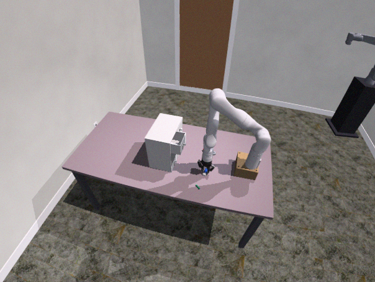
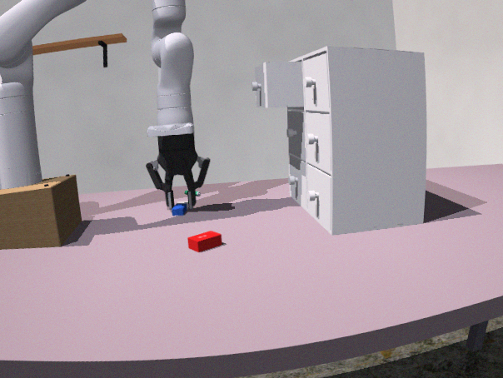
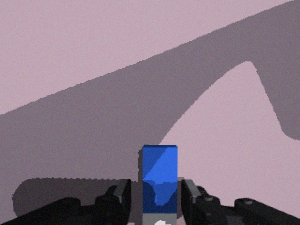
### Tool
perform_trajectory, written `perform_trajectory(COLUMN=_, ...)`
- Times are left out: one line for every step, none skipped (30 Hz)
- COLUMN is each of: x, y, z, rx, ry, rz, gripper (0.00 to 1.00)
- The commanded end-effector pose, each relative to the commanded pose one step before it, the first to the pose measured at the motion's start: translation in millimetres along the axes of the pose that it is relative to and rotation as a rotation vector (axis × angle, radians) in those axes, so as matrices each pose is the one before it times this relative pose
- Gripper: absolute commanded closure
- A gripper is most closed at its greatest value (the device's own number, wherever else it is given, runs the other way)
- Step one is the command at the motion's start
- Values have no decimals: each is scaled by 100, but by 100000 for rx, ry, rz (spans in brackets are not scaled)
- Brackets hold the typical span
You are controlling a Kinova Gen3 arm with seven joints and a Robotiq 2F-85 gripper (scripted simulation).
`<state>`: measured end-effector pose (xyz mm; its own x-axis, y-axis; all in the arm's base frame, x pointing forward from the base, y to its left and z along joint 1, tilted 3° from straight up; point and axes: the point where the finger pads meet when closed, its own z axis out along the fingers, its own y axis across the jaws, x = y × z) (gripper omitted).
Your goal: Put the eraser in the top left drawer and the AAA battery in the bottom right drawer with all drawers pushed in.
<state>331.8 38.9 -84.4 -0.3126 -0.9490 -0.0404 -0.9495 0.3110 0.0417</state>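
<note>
The blue and white eraser (image 1: 205,171) (image 2: 179,210) (image 3: 160,166) lies on the table. My gripper (image 1: 206,169) (image 2: 181,205) (image 3: 156,192) points down with its fingers partly open, one on each side of the eraser, with small gaps seen in the wrist view. The green AAA battery (image 1: 197,187) (image 2: 196,193) lies on the table, nearer the top camera. The white chest (image 1: 158,153) (image 2: 376,137) stands upright. Its top left drawer (image 1: 176,150) (image 2: 283,85) is pulled well out and looks level. Its bottom right drawer (image 2: 323,210) is shut. The other drawers look shut.
A red box (image 2: 205,241) lies on the table (image 2: 258,291) on the exterior view side of the gripper. The arm's wooden base block (image 1: 246,172) (image 2: 29,218) stands opposite the chest's front. The pulled-out drawer overhangs the table between chest and arm.
</note>
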Motion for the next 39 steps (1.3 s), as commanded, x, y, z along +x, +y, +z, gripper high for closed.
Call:
perform_trajectory(x=70, y=236, z=314, rx=-656, ry=291, rz=-88, gripper=62)
perform_trajectory(x=0, y=0, z=48, rx=0, ry=0, rz=0, gripper=62)
perform_trajectory(x=0, y=0, z=20, rx=0, ry=0, rz=0, gripper=62)
perform_trajectory(x=0, y=0, z=3, rx=0, ry=0, rz=0, gripper=62)
perform_trajectory(x=0, y=0, z=0, rx=0, ry=0, rz=0, gripper=62)
perform_trajectory(x=0, y=0, z=0, rx=0, ry=0, rz=0, gripper=62)
perform_trajectory(x=0, y=0, z=0, rx=0, ry=0, rz=0, gripper=62)
perform_trajectory(x=0, y=0, z=0, rx=0, ry=0, rz=0, gripper=62)
perform_trajectory(x=0, y=0, z=0, rx=0, ry=0, rz=0, gripper=62)
perform_trajectory(x=0, y=0, z=0, rx=0, ry=0, rz=0, gripper=62)
perform_trajectory(x=0, y=0, z=0, rx=0, ry=0, rz=0, gripper=62)
perform_trajectory(x=0, y=0, z=0, rx=0, ry=0, rz=0, gripper=62)
perform_trajectory(x=0, y=0, z=0, rx=0, ry=0, rz=0, gripper=62)
perform_trajectory(x=0, y=0, z=0, rx=0, ry=0, rz=0, gripper=62)
perform_trajectory(x=0, y=0, z=0, rx=0, ry=0, rz=0, gripper=62)
perform_trajectory(x=0, y=0, z=0, rx=0, ry=0, rz=0, gripper=62)
perform_trajectory(x=0, y=0, z=0, rx=0, ry=0, rz=0, gripper=62)
perform_trajectory(x=0, y=0, z=0, rx=0, ry=0, rz=0, gripper=62)
perform_trajectory(x=0, y=0, z=0, rx=0, ry=0, rz=0, gripper=62)
perform_trajectory(x=0, y=0, z=0, rx=0, ry=0, rz=0, gripper=62)
perform_trajectory(x=0, y=0, z=0, rx=0, ry=0, rz=0, gripper=62)
perform_trajectory(x=0, y=0, z=0, rx=0, ry=0, rz=0, gripper=62)
perform_trajectory(x=0, y=0, z=0, rx=0, ry=0, rz=0, gripper=62)
perform_trajectory(x=0, y=0, z=0, rx=0, ry=0, rz=0, gripper=62)
perform_trajectory(x=0, y=0, z=0, rx=0, ry=0, rz=0, gripper=81)
perform_trajectory(x=0, y=0, z=0, rx=0, ry=0, rz=0, gripper=81)
perform_trajectory(x=0, y=0, z=0, rx=0, ry=0, rz=0, gripper=81)
perform_trajectory(x=0, y=0, z=0, rx=0, ry=0, rz=0, gripper=81)
perform_trajectory(x=0, y=0, z=0, rx=0, ry=0, rz=0, gripper=81)
perform_trajectory(x=0, y=0, z=0, rx=0, ry=0, rz=0, gripper=81)
perform_trajectory(x=0, y=0, z=0, rx=0, ry=0, rz=0, gripper=81)
perform_trajectory(x=0, y=0, z=0, rx=0, ry=0, rz=0, gripper=81)
perform_trajectory(x=0, y=0, z=0, rx=0, ry=0, rz=0, gripper=81)
perform_trajectory(x=0, y=0, z=0, rx=0, ry=0, rz=0, gripper=81)
perform_trajectory(x=0, y=0, z=0, rx=0, ry=0, rz=0, gripper=81)
perform_trajectory(x=0, y=0, z=0, rx=0, ry=0, rz=0, gripper=81)
perform_trajectory(x=0, y=0, z=0, rx=0, ry=0, rz=0, gripper=81)
perform_trajectory(x=0, y=0, z=0, rx=0, ry=0, rz=0, gripper=81)
perform_trajectory(x=0, y=0, z=0, rx=0, ry=0, rz=0, gripper=81)
